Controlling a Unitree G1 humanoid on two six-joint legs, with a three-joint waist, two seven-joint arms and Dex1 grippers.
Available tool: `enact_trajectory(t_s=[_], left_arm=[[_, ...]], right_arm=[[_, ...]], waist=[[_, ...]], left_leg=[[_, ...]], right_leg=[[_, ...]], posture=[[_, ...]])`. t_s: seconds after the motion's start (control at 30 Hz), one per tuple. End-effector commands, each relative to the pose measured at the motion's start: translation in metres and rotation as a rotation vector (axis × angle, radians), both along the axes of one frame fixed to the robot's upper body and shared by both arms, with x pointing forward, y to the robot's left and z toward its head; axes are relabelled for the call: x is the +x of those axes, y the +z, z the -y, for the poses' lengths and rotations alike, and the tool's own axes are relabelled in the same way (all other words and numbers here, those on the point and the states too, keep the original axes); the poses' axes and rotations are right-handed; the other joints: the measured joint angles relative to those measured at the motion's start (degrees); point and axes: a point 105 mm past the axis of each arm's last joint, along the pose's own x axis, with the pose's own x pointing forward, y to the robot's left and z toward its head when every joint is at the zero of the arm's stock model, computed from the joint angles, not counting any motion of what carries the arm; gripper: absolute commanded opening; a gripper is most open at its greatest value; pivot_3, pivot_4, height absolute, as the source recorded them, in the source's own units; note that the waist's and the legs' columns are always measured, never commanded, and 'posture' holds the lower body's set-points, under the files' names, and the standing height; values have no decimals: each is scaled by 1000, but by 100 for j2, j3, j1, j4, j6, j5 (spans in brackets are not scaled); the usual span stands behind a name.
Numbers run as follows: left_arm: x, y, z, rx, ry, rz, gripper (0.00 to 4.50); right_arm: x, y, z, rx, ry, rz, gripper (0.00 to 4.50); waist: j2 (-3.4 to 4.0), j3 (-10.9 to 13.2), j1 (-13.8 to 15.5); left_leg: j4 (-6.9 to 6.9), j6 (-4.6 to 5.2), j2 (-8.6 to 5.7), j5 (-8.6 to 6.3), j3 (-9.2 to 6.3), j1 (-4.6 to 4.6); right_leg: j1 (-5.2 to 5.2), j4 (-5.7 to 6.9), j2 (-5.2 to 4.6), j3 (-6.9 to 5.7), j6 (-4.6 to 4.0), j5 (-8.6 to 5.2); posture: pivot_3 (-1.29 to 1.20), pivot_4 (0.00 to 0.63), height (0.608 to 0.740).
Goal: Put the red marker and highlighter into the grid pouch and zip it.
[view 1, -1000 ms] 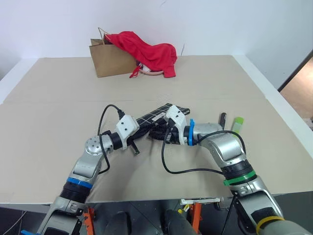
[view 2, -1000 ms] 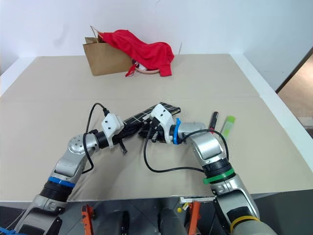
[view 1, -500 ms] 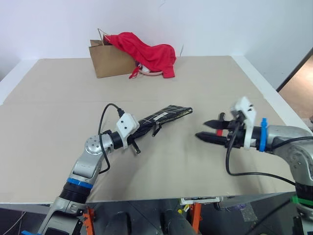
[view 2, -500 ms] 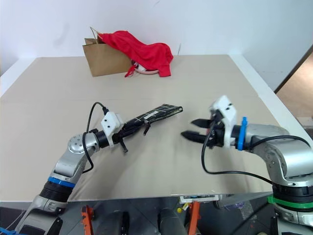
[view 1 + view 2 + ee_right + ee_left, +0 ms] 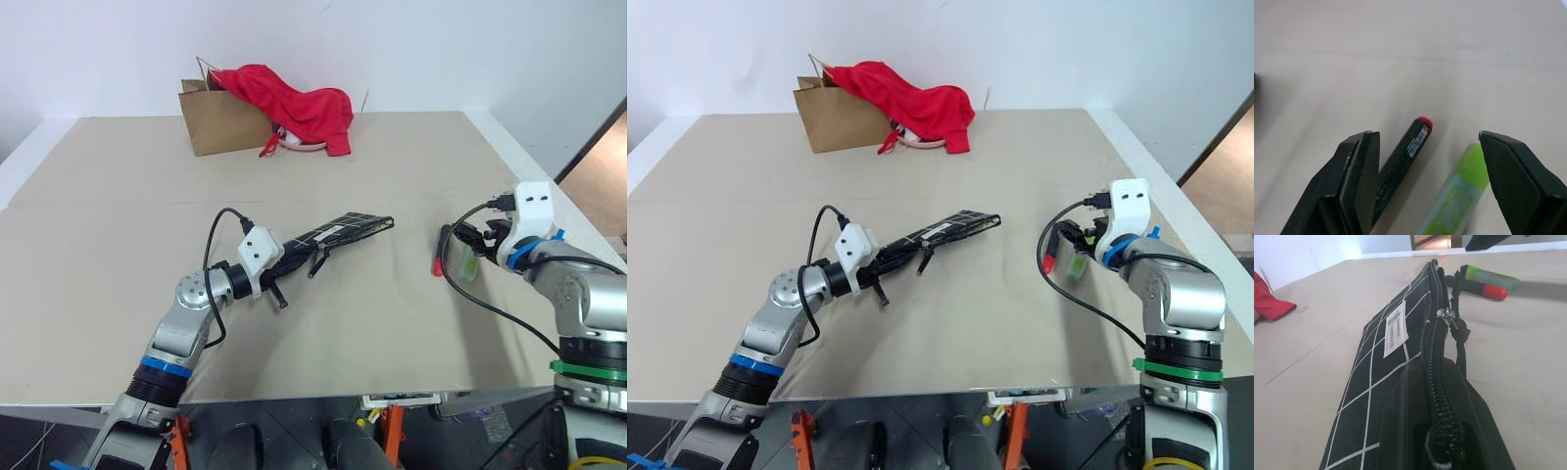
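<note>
Left gripper (image 5: 279, 262) is clamping the pouch (image 5: 343, 230) at centre frame, lifting it. Right gripper (image 5: 1425, 161) is hanging spread wide, empty, over marker (image 5: 1400, 164) and highlighter (image 5: 1454, 200) lying mid-right.

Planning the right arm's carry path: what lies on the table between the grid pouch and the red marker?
Nothing: in the left eye view, bare table separates the grid pouch from the red marker.

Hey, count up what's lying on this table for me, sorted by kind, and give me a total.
Pens: 2, the red marker and the highlighter
Pouches: 1, the grid pouch
Paper bags: 1, the brown paper bag
Cloths: 1, the red cloth draped over that bag
Total: 5
</note>
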Motion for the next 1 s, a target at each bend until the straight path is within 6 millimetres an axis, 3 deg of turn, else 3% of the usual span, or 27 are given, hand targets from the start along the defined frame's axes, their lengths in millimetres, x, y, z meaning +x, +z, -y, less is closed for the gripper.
enact_trajectory(t_s=[0.03, 0.27, 0.53, 1.0], left_arm=[[-1, 12, 0, -27, 0, 43, 0], [-3, 10, 2, -41, 3, 32, 0], [-3, 9, 2, -46, 7, 29, 0], [-4, 9, -1, -61, 40, 22, 0]], right_arm=[[0, 11, 10, -15, -67, 36, 3513], [-4, -4, 21, -7, -161, -6, 3513], [-7, -27, 9, 24, -179, -66, 3513], [-13, -49, 23, -36, -299, -97, 3513]], waist=[[0, 0, 0], [0, 0, -3], [0, 0, -3], [0, -1, -4]], left_leg=[[0, 0, -1, 0, 1, 0], [1, 0, -1, 0, 1, 1], [1, 0, 0, 0, 0, 1], [2, 0, -1, 1, 0, 2]], right_leg=[[0, 0, -2, 1, 0, 0], [0, 0, -1, 1, 3, -1], [0, 0, 0, 1, 2, -1], [3, 0, -1, 0, 6, 0]], posture=[[0, 150, 740], [0, 150, 740], [0, 150, 740], [0, 150, 740]])
